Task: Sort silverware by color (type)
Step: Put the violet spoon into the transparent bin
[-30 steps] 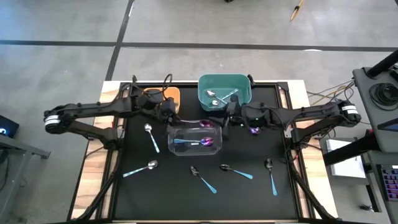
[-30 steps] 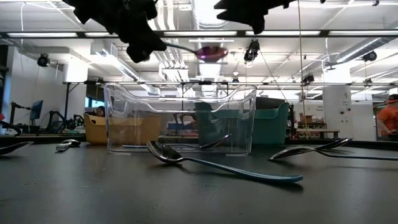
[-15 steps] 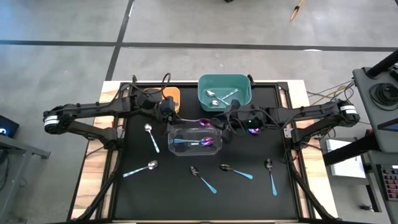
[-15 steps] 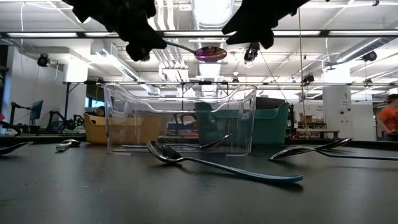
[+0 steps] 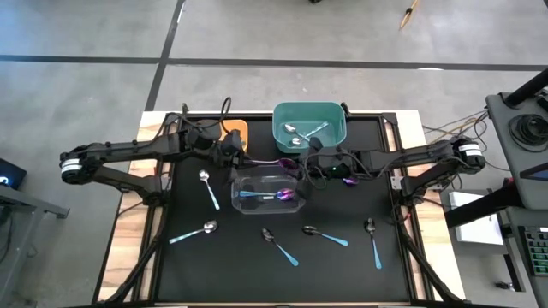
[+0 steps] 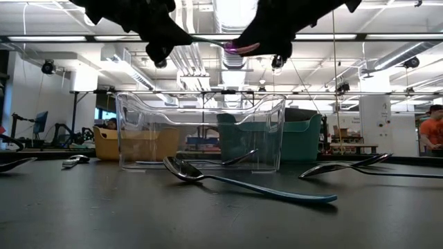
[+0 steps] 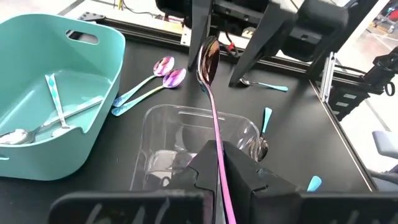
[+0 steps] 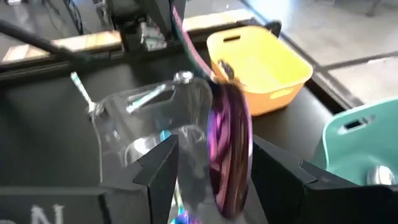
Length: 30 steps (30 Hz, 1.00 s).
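An iridescent purple spoon [image 7: 211, 106] hangs level in the air above the clear bin [image 5: 268, 193], with my left gripper [image 5: 233, 156] shut on it. My right gripper [image 8: 221, 171] is open at the spoon's other end. Its two fingers stand on either side of the purple bowl [image 8: 230, 146], with a gap showing on both sides. In the low view, the spoon's bowl [image 6: 239, 47] shows between my left gripper [image 6: 163, 43] and my right gripper [image 6: 270, 38]. Another purple spoon [image 5: 272, 196] lies inside the clear bin. My left gripper pinches the spoon's thin handle [image 7: 219, 163] between its two fingers, near the handle's free end. The fingers come from the table's left, slanting slightly down, and the spoon sticks out ahead along their line. The spoon is lifted clear, roughly level, above the clear bin.
A teal bin [image 5: 330, 137] with silver spoons stands at the far middle, and an orange bin [image 5: 237, 133] to its left. Two purple spoons [image 5: 349, 180] lie right of the clear bin. Several blue-handled spoons [image 5: 280, 246] lie scattered on the black mat's near half.
My right gripper has moved down to the held spoon, and its fingers now flank the bowl. My left gripper has tipped up a little, raising the spoon's bowl end slightly.
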Motion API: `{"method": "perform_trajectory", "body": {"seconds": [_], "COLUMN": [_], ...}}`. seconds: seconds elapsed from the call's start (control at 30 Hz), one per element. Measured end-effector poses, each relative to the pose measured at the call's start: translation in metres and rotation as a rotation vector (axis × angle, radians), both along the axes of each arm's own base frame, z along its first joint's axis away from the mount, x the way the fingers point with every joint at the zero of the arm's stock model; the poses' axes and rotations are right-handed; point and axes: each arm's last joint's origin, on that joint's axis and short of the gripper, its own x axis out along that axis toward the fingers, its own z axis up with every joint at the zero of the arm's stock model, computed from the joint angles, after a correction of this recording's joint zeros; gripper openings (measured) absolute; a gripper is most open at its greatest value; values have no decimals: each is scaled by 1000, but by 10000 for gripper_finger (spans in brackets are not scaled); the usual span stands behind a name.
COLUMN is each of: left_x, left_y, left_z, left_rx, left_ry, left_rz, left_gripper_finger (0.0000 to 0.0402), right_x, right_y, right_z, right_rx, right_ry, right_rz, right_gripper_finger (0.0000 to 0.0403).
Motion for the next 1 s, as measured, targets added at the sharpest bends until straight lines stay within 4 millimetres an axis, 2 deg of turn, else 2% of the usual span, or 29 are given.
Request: {"method": "perform_trajectory", "body": {"seconds": [0.13,0.37,0.4,0.67,1.0], "left_x": [0,0,0,0,-8], "left_y": [0,0,0,0,-1], "left_z": [-2,-2,-2,-1,9], "left_rx": [-1,9,10,27,144], "left_ry": [6,2,2,-7,-46], "left_rz": [-1,-5,-7,-15,1], "left_gripper_finger": [0,0,0,14,115], "right_x": [5,7,7,6,3], "right_y": [-2,-4,-4,-4,-4], "right_z": [2,-3,-3,-4,-7], "right_rx": [-37,-44,-46,-36,11], "right_ry": [-32,-12,-12,5,34], "right_rz": [2,-4,-7,-8,-20], "right_gripper_finger": [142,25,19,10,9]}}
